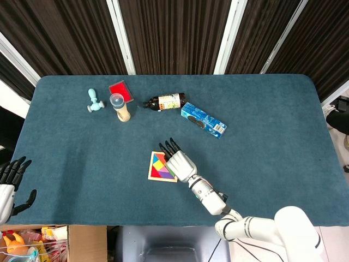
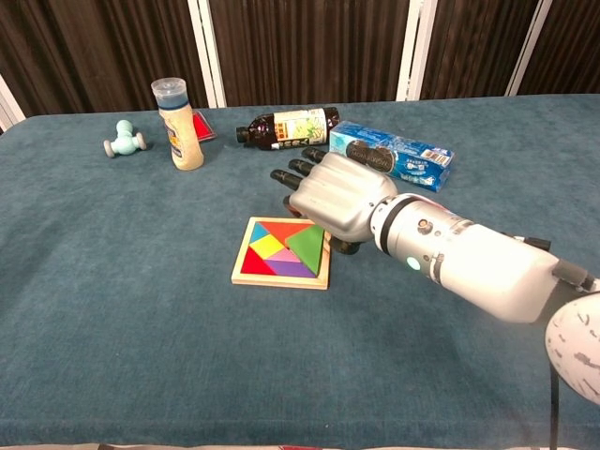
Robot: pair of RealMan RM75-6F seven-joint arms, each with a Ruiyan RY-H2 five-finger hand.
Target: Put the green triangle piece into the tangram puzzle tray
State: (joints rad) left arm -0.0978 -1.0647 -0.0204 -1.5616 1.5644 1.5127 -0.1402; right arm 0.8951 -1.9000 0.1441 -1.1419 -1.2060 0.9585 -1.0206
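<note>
Hovering just beside the tangram puzzle tray [image 2: 246, 274], the right hand [image 2: 336, 193] has its fingers stretched out flat and slightly apart, holding nothing that either view shows. The green triangle piece [image 2: 307, 244] lies inside the tray at its right side, so the placing looks nearly done. The tray sits toward the near edge of the tabletop [image 1: 272, 142], about midway along it.

To finish well, I would judge that the hand should lift straight up and clear before swinging away, since its thumb side sits close against the tray's right rim (a sideways drag could nudge the tray or tip the triangle out). A light press on the piece would only help if one corner were riding high, which cannot be told here.

The left hand [image 1: 10, 183] rests off the tabletop's near left corner, fingers spread, holding nothing.

Toward the far edge lie a dark bottle [image 2: 286, 126] with a pale label and a blue packet [image 2: 394, 153]; both carry print, but it is too small to read.
</note>
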